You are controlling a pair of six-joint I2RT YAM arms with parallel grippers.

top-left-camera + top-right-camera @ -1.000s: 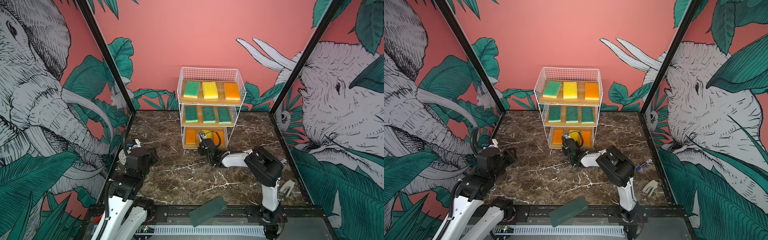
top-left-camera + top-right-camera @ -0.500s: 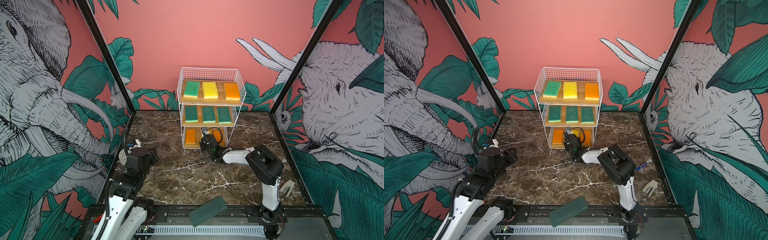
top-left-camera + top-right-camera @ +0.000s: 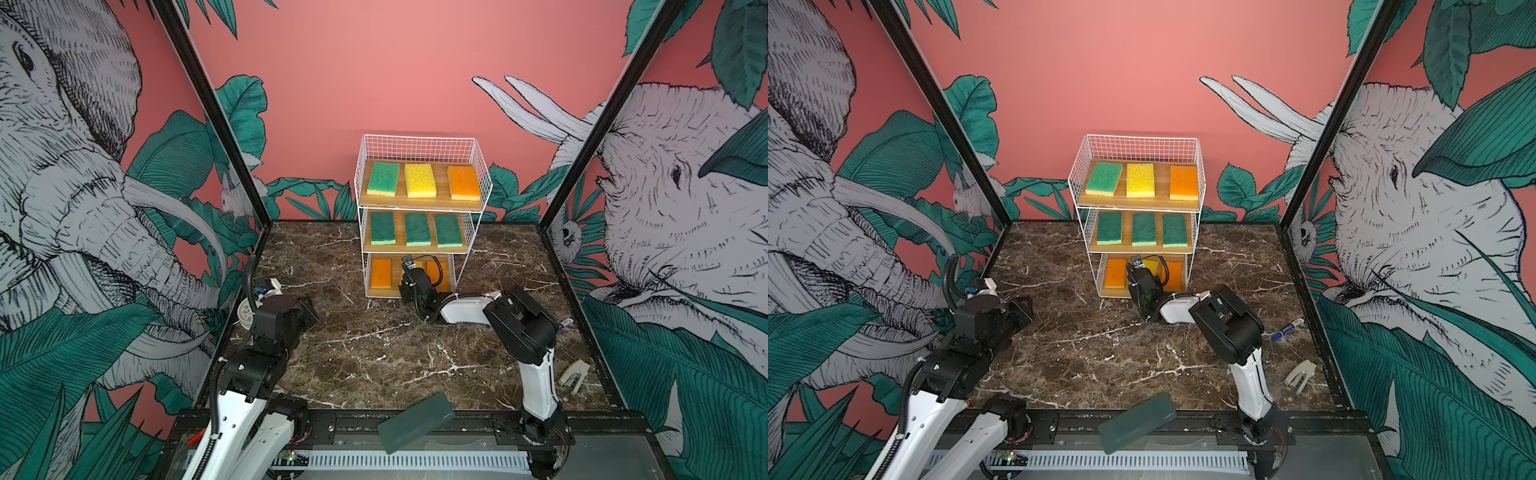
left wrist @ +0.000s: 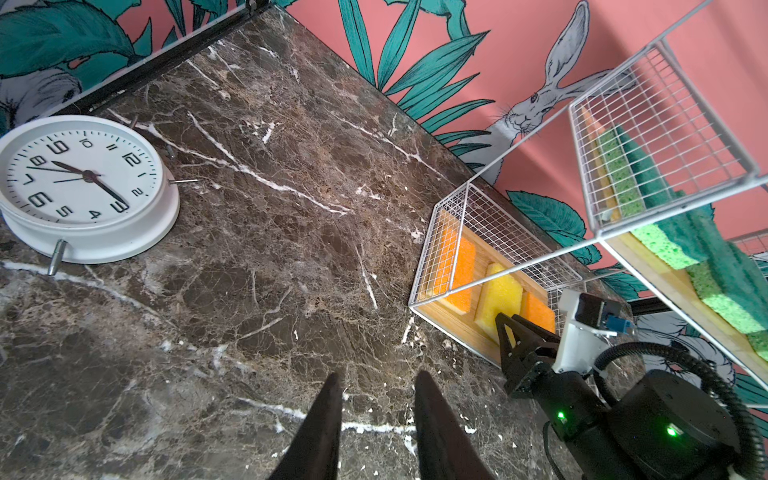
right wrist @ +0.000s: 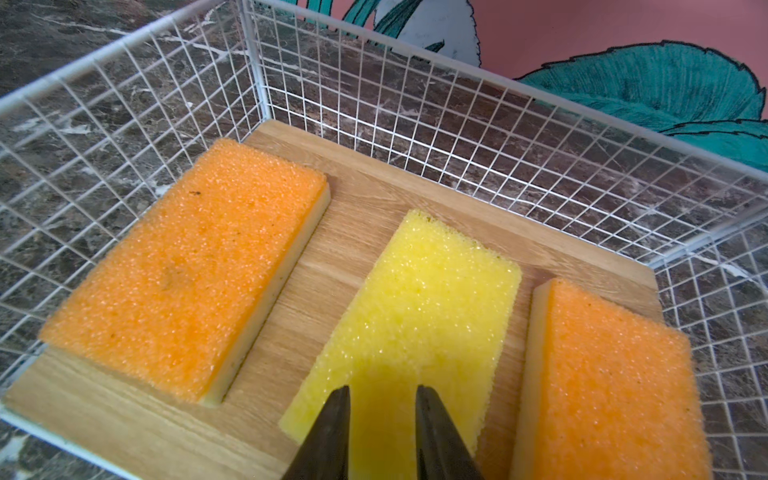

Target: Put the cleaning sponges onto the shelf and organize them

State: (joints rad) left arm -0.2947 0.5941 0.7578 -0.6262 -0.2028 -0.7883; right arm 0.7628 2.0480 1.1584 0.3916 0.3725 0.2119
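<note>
right fingers [image 5: 332, 436] slightly apart, empty | yellow sponge [image 5: 428, 299] flat beneath tips | left fingers [image 4: 320, 432] apart

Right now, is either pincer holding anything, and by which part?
Nothing is held. The right pincer stands open over the near end of the yellow sponge; the left pincer is open, empty.

Right end effector [image 5: 382, 389] extended forward, slightly parted; left end effector [image 4: 378, 374] low, parted.
</note>
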